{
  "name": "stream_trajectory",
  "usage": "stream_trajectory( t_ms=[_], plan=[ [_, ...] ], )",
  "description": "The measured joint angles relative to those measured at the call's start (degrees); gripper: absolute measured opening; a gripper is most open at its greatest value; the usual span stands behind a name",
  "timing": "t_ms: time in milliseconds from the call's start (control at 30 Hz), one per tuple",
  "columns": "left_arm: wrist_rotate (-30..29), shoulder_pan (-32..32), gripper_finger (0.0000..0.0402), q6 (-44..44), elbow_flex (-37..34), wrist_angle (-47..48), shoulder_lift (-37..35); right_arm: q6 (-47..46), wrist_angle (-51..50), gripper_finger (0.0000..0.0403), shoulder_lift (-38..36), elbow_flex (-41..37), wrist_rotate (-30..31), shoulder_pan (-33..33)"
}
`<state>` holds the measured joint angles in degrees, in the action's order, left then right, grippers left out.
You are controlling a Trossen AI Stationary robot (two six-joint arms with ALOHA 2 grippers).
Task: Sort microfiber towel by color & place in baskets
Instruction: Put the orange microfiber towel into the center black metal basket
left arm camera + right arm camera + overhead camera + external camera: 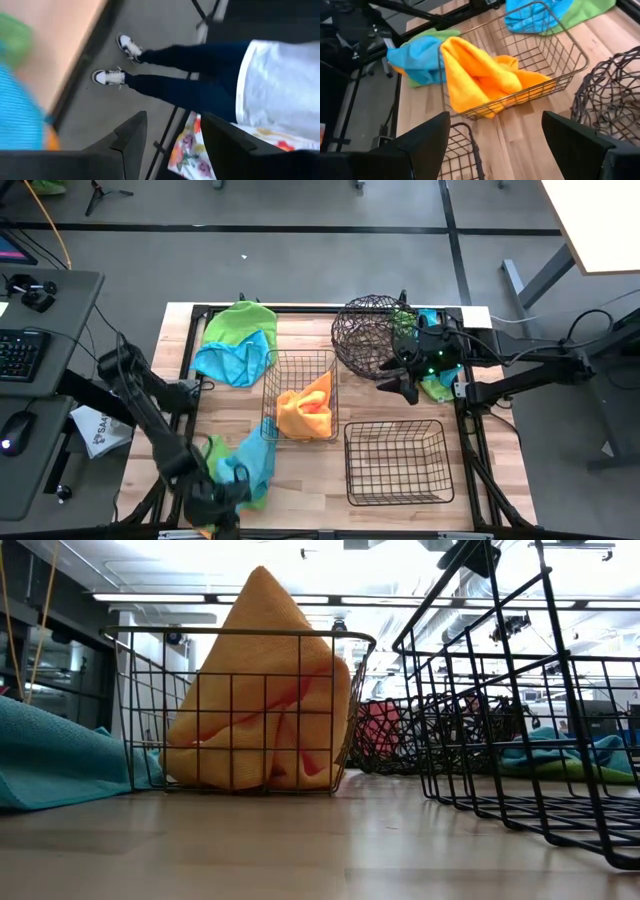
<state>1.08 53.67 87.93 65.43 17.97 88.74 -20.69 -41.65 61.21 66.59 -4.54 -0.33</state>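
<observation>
Orange microfiber towel: heaped in the rectangular wire basket, frame centre. Blue-green towel pile: lower left on the wooden bench, just beside left gripper, fingers partly open, empty. Right gripper: upper right by the round woven basket, fingers wide. Left arm nearer.

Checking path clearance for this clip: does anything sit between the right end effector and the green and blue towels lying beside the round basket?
Nothing visible does. The right end effector, open and empty, hovers by the round basket, with the green and blue towels right beside it at the table's edge. The basket stands on the other side.
</observation>
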Motion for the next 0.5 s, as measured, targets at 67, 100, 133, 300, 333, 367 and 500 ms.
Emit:
stream_trajectory(
  t_ms=[67, 100, 133, 300, 333, 367, 500],
  plan=[
    [0.0, 0.8, 0.0170, -0.8, 1.7, -1.6, 2.9, -0.2, 0.0, 0.0309, 0.0, 0.0, 0.0, 0.8],
    [0.0, 1.1, 0.0170, -1.0, 2.6, -2.0, 4.2, -0.2, 0.0, 0.0309, 0.0, 0.0, 0.0, 1.2],
    [0.2, 1.3, 0.0170, -1.1, 3.1, -2.0, 5.3, -0.4, 0.0, 0.0309, 0.0, 0.0, 0.1, 1.6],
    [1.8, 1.3, 0.0170, 0.5, 3.1, -0.1, 10.2, -3.4, 0.1, 0.0309, 0.0, 0.0, 2.9, 2.8],
    [2.0, 1.3, 0.0170, 0.4, 3.1, 0.4, 11.0, -4.0, 0.1, 0.0309, 0.0, 0.0, 3.1, 2.9],
    [2.4, 1.3, 0.0170, 0.6, 3.2, 1.0, 11.8, -4.7, 0.2, 0.0309, 0.0, 0.0, 3.5, 3.0],
    [3.8, 1.3, 0.0170, 2.2, 3.1, 6.4, 14.2, -7.2, 0.4, 0.0309, 0.0, 0.0, 5.8, 3.0]
  ],
)
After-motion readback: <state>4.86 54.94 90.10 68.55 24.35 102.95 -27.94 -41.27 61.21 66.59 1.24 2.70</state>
